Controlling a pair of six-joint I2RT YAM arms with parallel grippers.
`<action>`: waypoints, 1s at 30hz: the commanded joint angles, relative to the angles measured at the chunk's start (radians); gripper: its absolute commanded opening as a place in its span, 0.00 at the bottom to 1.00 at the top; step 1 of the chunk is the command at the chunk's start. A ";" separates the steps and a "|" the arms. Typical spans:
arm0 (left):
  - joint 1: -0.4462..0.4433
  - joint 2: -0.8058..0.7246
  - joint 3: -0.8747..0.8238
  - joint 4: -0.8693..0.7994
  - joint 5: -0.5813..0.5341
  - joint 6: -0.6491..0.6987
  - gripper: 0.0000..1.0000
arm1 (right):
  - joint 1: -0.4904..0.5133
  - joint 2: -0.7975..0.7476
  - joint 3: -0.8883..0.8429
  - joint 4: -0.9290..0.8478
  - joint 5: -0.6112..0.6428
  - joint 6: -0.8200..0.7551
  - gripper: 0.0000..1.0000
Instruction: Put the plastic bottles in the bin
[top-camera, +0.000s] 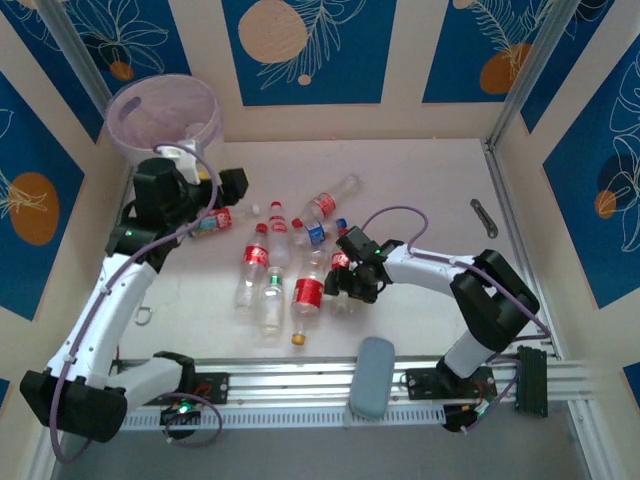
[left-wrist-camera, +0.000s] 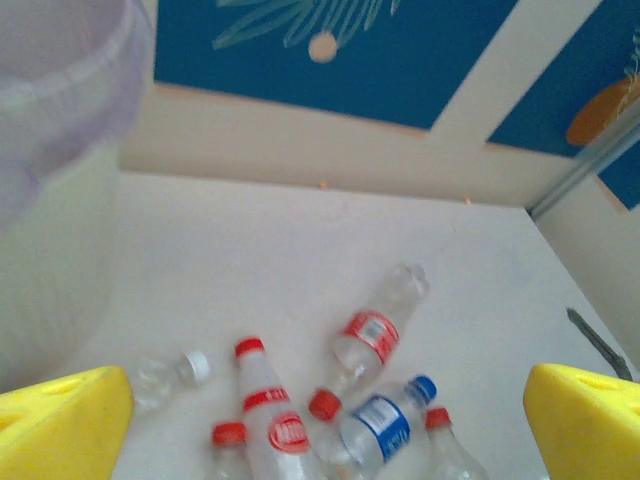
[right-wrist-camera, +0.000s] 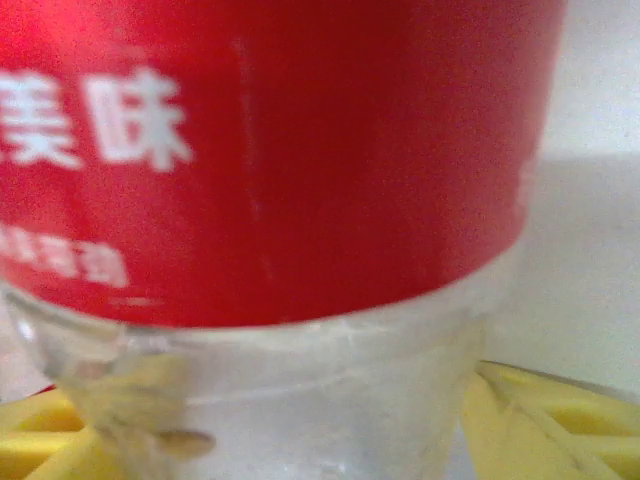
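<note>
Right wrist: red-labelled bottle (right-wrist-camera: 280, 180) between yellow fingers (right-wrist-camera: 565, 425)

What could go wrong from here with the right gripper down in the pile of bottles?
1. The right gripper sits in a tight pile of bottles; lifting one may knock neighbours rolling.
2. The red-labelled bottle between its fingers is smooth and round, so it might slip.
3. The bin stands far left, beside the left gripper; reaching it could cross the arms.
</note>
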 joint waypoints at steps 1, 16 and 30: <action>-0.049 -0.024 -0.100 0.048 0.070 -0.108 1.00 | 0.008 0.017 0.027 -0.003 0.022 -0.013 0.70; -0.099 0.063 -0.410 0.411 0.287 -0.368 1.00 | -0.031 -0.080 0.049 -0.141 0.114 -0.090 0.58; -0.214 0.233 -0.456 0.904 0.504 -0.600 1.00 | -0.127 -0.279 0.019 0.000 -0.231 -0.443 0.52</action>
